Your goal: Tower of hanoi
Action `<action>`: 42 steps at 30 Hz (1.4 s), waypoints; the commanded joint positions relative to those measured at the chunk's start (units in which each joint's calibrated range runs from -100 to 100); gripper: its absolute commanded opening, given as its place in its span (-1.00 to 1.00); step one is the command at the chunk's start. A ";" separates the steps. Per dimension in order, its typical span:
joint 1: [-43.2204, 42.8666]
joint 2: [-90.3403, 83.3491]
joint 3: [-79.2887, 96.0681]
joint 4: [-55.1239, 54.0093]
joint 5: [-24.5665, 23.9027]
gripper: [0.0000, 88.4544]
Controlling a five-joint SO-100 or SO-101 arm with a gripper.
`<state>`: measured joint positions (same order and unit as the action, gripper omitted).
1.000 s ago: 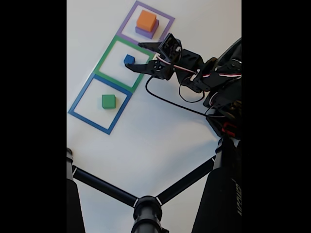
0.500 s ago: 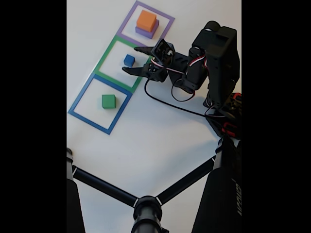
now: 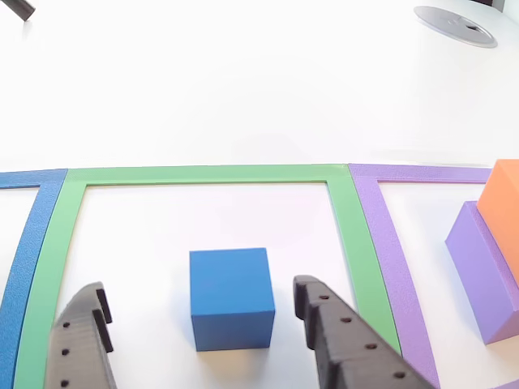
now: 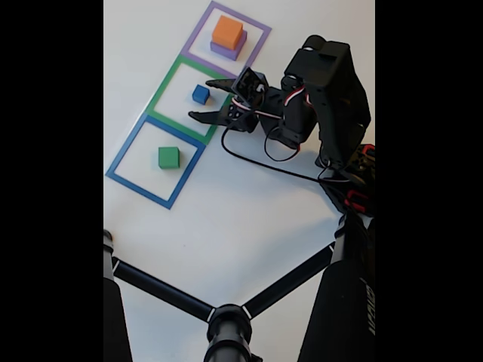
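Three squares: taped outlines in a touching row on the white table (image 4: 249, 219), namely purple square (image 4: 225, 39), green square (image 4: 190, 99), blue square (image 4: 155, 161).
Blue cube (image 3: 231, 297): inside the green square, on the table; in the other view one flat face is turned toward the camera, edges roughly parallel to the green tape; no long axis.
Green cube (image 4: 168, 157): inside the blue square, alone.
Stack: orange cube (image 4: 227, 32) on top of purple block (image 4: 227, 51), inside the purple square.
Gripper (image 4: 212, 98): fingers spread wide, holding nothing; tips flank the blue cube, clear of it on both sides in the other view.
Arm (image 4: 328, 83): black, reaching in from the right in the fixed view; black cable (image 4: 260, 157) trails on the table.
Surface: plain white, brightly lit.
Foreground: black tripod legs (image 4: 166, 290) at the bottom of the fixed view.
Far edge: grey disc (image 3: 454, 24) on the table in the other view.
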<state>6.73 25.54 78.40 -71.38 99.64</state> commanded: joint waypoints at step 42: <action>-3.28 -47.70 2.24 44.74 0.36 -1.00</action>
<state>4.27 -3.50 80.88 -43.73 99.64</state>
